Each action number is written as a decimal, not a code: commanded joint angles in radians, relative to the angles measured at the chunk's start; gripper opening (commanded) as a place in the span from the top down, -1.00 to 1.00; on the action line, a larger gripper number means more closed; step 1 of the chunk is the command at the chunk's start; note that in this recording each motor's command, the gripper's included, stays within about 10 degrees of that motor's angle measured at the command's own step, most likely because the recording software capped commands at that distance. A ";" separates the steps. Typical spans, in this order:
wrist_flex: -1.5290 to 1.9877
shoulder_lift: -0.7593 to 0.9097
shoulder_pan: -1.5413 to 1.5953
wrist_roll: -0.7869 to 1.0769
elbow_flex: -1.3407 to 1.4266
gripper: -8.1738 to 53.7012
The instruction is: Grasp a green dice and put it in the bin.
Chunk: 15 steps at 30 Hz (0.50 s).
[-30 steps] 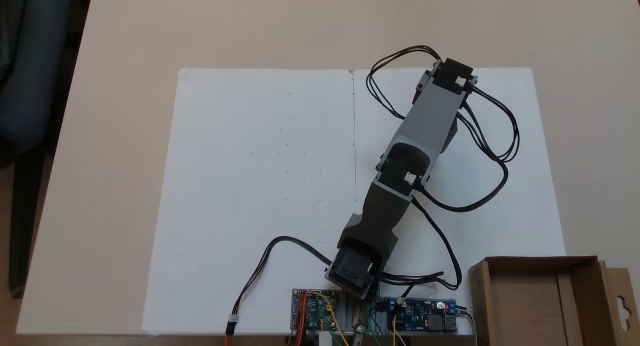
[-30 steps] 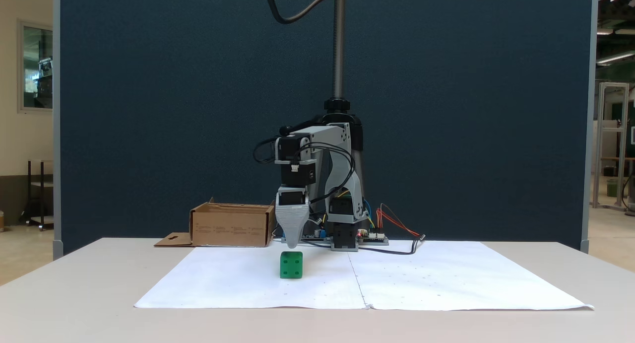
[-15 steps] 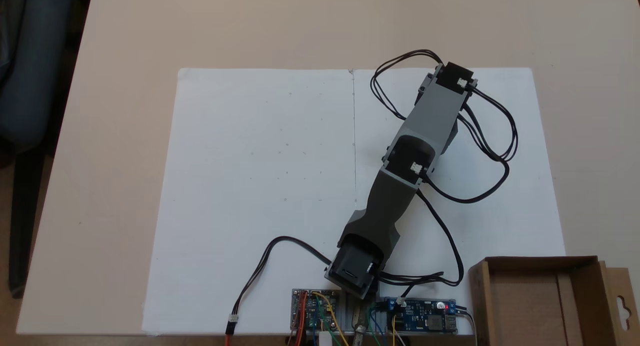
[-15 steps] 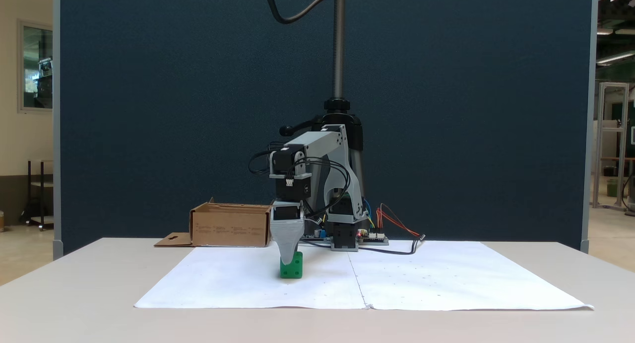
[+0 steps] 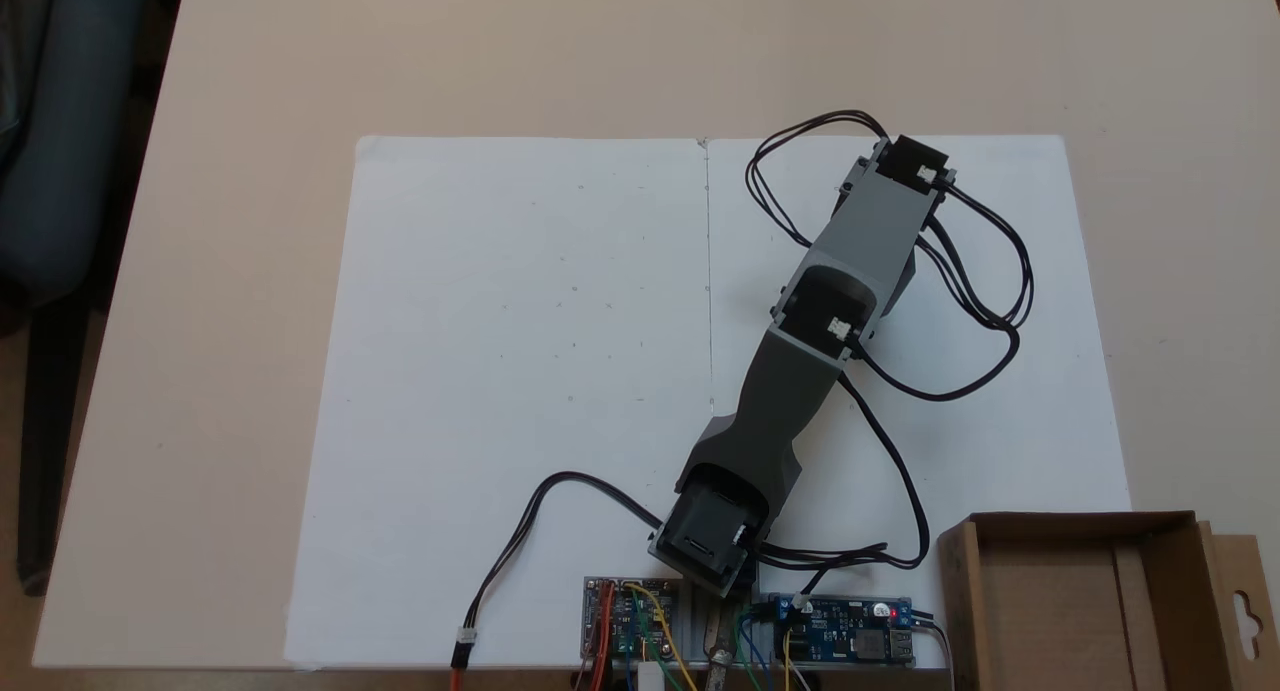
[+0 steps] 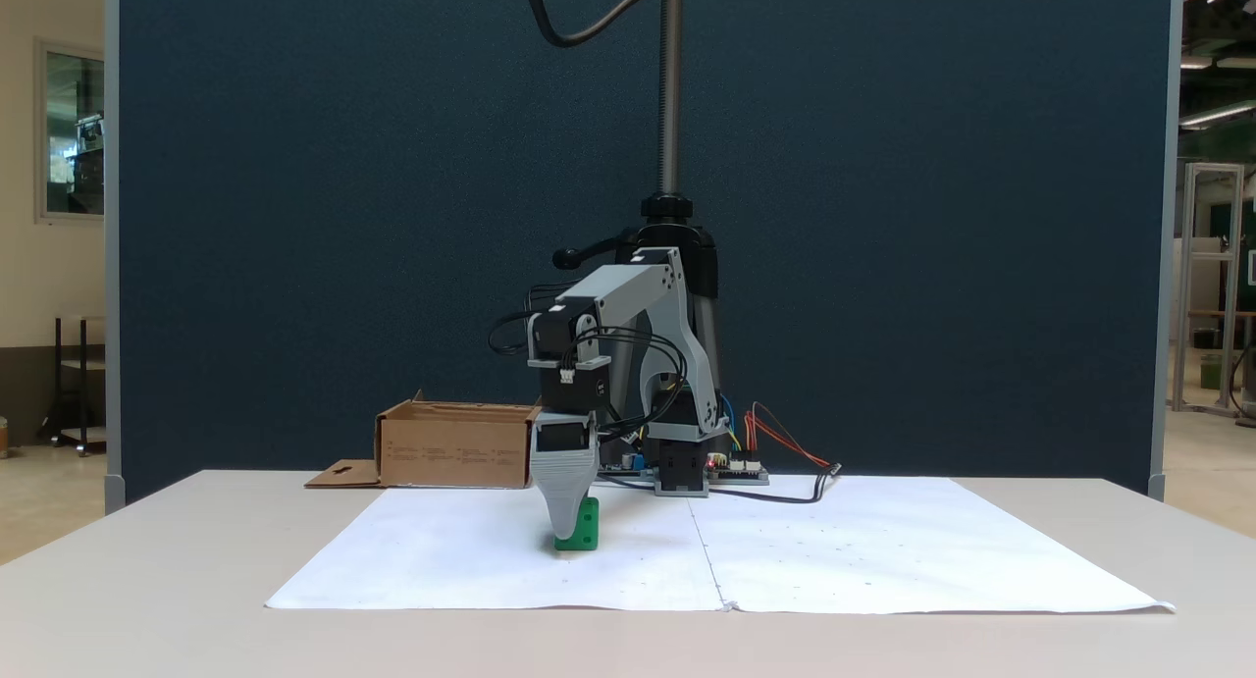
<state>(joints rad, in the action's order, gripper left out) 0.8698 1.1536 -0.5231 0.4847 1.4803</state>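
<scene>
In the fixed view from above, we saw the grey arm (image 5: 800, 371) stretched from its base at the near edge out over the right half of the white paper (image 5: 520, 371), with the bin (image 5: 1190, 561) at the near right corner of the table (image 5: 250, 91). In the fixed view from the front, the gripper (image 6: 563, 529) pointed straight down in front of the green dice (image 6: 585, 529), which stood on the paper just left of its centre crease; only one finger showed, so we could not tell how the jaws stood, and the bin (image 6: 456, 447) sat far back on the left.
</scene>
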 commanded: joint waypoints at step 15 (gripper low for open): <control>-0.055 0.029 -0.002 0.078 0.014 -0.66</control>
<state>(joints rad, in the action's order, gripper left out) 0.8222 1.1520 -0.5231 0.4832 1.5033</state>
